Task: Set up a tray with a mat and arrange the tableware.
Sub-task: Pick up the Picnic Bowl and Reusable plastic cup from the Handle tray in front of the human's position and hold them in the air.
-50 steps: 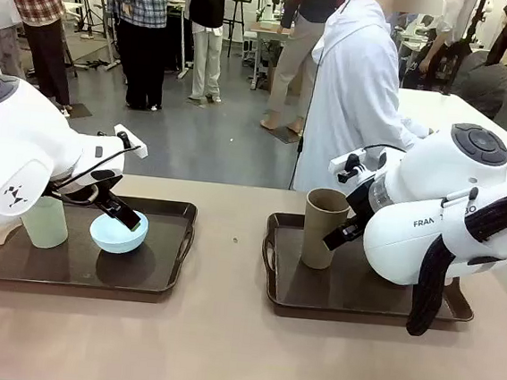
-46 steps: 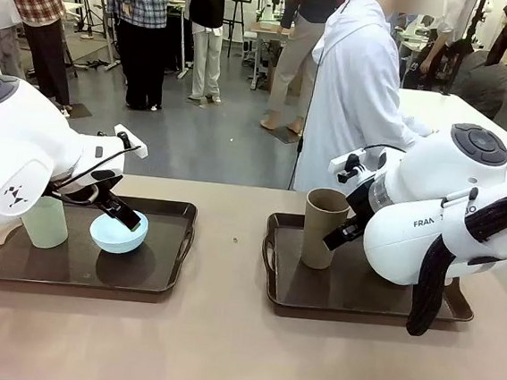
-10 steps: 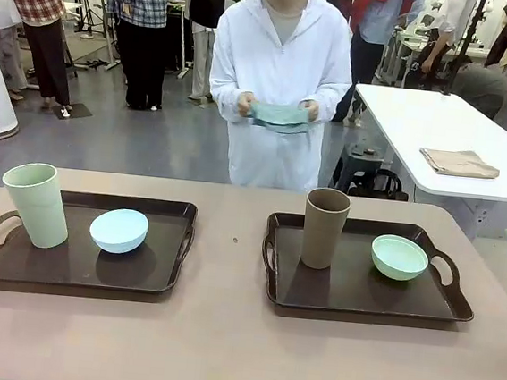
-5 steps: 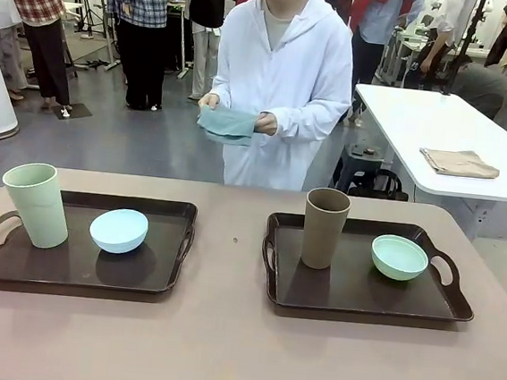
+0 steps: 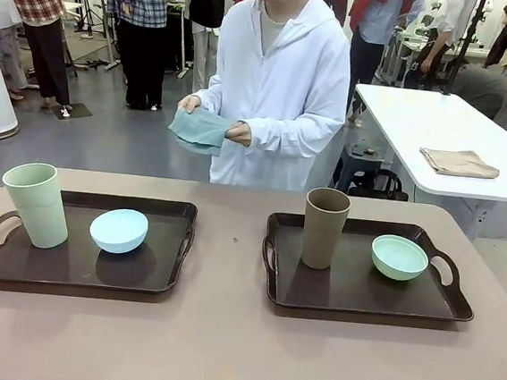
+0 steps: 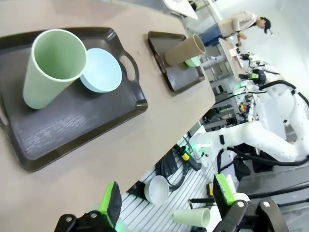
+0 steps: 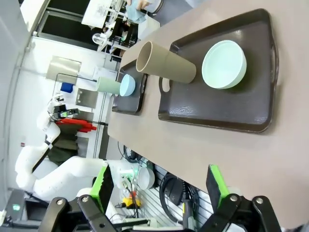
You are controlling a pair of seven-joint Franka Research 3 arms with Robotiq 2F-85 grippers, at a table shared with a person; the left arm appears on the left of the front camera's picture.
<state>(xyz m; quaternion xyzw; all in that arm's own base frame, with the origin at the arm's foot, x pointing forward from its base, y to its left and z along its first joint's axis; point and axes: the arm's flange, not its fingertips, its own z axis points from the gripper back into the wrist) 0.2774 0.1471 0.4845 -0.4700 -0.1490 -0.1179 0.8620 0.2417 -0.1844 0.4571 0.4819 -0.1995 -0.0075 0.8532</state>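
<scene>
In the front view two dark trays lie on the table. The left tray (image 5: 160, 275) carries a pale green cup (image 5: 36, 205) and a light blue bowl (image 5: 118, 230). On the right tray (image 5: 351, 294) stand a brown cup (image 5: 324, 227) and a mint green bowl (image 5: 400, 257). A person in white at the far side holds a folded teal mat (image 5: 201, 131) in both hands. My left gripper (image 6: 166, 198) hangs open, off the table's edge, looking at the green cup (image 6: 53, 67) and blue bowl (image 6: 101, 70). My right gripper (image 7: 159, 186) is open too, off the edge near the brown cup (image 7: 166, 63) and mint bowl (image 7: 224, 64).
A white side table (image 5: 404, 115) at the back right bears a folded beige cloth (image 5: 459, 162). Other people stand farther back. Bare tabletop (image 5: 222, 331) lies between the trays and in front of them.
Both arms, earlier over the trays, have pulled out of the front view. The person has turned to face the table and shifted the teal mat leftward and lower.
</scene>
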